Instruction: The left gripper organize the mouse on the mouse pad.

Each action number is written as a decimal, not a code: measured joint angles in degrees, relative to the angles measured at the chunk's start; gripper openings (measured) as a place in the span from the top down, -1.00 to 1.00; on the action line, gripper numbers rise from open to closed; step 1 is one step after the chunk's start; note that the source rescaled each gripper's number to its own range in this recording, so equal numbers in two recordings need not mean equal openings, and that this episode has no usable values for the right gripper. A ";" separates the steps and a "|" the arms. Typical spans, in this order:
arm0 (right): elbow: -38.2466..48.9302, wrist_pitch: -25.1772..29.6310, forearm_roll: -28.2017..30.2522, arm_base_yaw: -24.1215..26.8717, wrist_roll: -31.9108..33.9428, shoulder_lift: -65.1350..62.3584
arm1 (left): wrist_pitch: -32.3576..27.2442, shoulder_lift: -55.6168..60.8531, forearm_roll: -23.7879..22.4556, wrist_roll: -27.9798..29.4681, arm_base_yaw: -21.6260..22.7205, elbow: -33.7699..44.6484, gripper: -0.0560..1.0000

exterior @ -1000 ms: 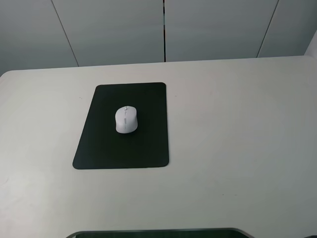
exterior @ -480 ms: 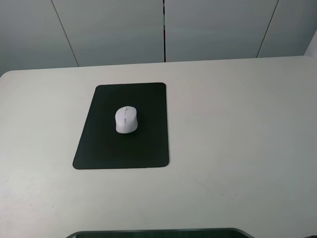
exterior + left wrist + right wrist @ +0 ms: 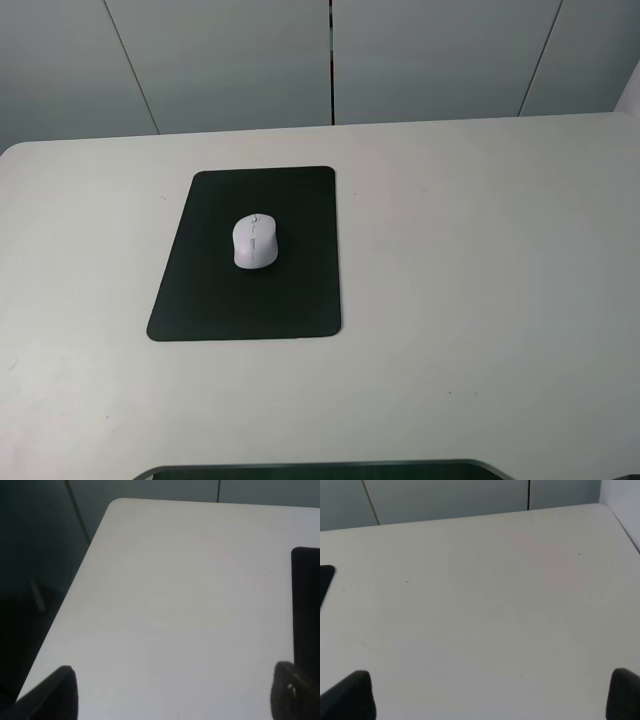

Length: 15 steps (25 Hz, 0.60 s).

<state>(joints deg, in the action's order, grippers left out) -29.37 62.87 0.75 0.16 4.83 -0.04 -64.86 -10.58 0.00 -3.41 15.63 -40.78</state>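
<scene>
The white-grey mouse point(image 3: 256, 241) rests on the upper middle of the black mouse pad point(image 3: 246, 300), which lies left of centre on the white table. No arm shows in the exterior high view. In the left wrist view the two dark fingertips point(image 3: 60, 692) of my left gripper point(image 3: 172, 695) stand wide apart over bare table, nothing between them, and an edge of the mouse pad point(image 3: 306, 605) shows. My right gripper point(image 3: 492, 695) is likewise open, fingertips point(image 3: 350, 695) spread over bare table, with a corner of the pad point(image 3: 325, 580) in sight.
The white table point(image 3: 480, 260) has rounded corners and grey wall panels behind it. Its left edge point(image 3: 75, 595) drops to a dark floor close to my left gripper. A dark base rim point(image 3: 320, 468) lies at the near table edge.
</scene>
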 joint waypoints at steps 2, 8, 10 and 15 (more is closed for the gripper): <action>0.00 0.00 0.00 0.00 0.00 0.00 | 0.00 2.66 0.00 0.00 -1.19 1.79 -0.91; 0.00 0.00 0.00 0.00 0.00 0.00 | 0.00 9.75 0.44 0.00 -1.48 7.17 -0.91; 0.00 0.00 -0.10 0.00 0.00 0.00 | 0.00 10.27 1.14 0.00 -1.48 8.33 -0.91; 0.00 0.00 -0.10 0.00 0.00 0.00 | 1.64 10.58 3.68 0.00 -1.48 10.79 -0.91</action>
<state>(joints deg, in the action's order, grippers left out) -29.37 62.87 0.65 0.16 4.83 -0.04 -63.22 0.00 3.68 -3.41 14.15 -29.98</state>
